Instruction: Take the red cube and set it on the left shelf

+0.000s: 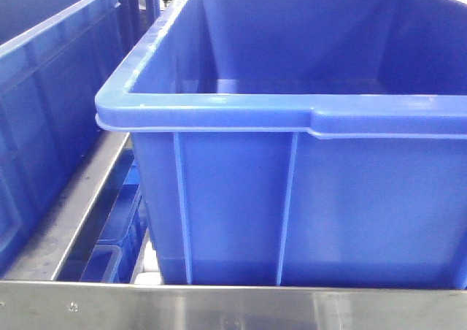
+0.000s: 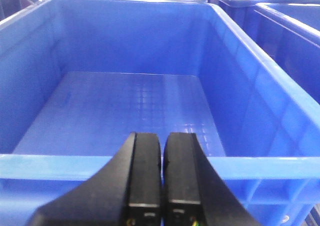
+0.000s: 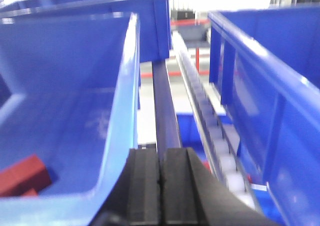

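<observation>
While the left gripper (image 2: 161, 178) hangs at the near rim of an empty blue bin (image 2: 240, 46), its jaws are pressed together, gripping nothing. The right gripper (image 3: 160, 186) is likewise closed and empty; the red cube (image 3: 22, 175) lies in the bin (image 3: 125, 86) to its left.

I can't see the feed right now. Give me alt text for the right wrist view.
A red block, partly cut off at the frame edge, lies in the near corner of a blue bin at lower left. The right gripper, jaws shut and empty, sits beside that bin's rim, above a roller rail between bins.
</observation>
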### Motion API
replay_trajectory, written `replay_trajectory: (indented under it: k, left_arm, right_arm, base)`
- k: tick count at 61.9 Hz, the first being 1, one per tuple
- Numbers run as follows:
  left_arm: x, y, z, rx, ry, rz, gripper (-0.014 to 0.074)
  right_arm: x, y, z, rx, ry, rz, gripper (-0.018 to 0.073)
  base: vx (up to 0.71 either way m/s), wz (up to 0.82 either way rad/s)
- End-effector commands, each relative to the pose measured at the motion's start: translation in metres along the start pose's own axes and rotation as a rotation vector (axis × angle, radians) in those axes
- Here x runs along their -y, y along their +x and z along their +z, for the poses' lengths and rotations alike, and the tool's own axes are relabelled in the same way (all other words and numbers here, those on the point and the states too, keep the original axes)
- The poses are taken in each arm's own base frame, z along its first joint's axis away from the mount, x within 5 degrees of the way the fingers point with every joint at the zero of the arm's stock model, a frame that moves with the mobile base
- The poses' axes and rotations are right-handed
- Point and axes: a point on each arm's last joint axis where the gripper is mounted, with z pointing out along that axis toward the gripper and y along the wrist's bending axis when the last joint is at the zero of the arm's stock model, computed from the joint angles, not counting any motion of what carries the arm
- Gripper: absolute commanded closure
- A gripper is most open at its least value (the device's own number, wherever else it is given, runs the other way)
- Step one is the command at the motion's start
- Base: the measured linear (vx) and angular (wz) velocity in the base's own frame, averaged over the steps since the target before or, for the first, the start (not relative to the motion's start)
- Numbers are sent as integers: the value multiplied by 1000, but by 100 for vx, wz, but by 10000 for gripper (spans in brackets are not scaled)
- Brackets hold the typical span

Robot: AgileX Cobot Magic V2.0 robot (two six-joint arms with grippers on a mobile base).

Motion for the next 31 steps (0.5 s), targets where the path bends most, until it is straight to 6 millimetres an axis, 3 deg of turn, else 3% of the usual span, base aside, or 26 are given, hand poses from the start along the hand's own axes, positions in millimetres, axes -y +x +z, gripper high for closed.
replay_trajectory:
  k: [1, 31]
  left_arm:
    - [-1, -1, 0, 77, 0, -7, 495]
    - [-1, -1, 0, 77, 0, -7, 495]
  right_arm:
    - [-1, -19, -3, 149, -4, 1, 498]
    - [-1, -19, -3, 146, -4, 1, 498]
  base:
    - [0, 0]
    - [0, 0]
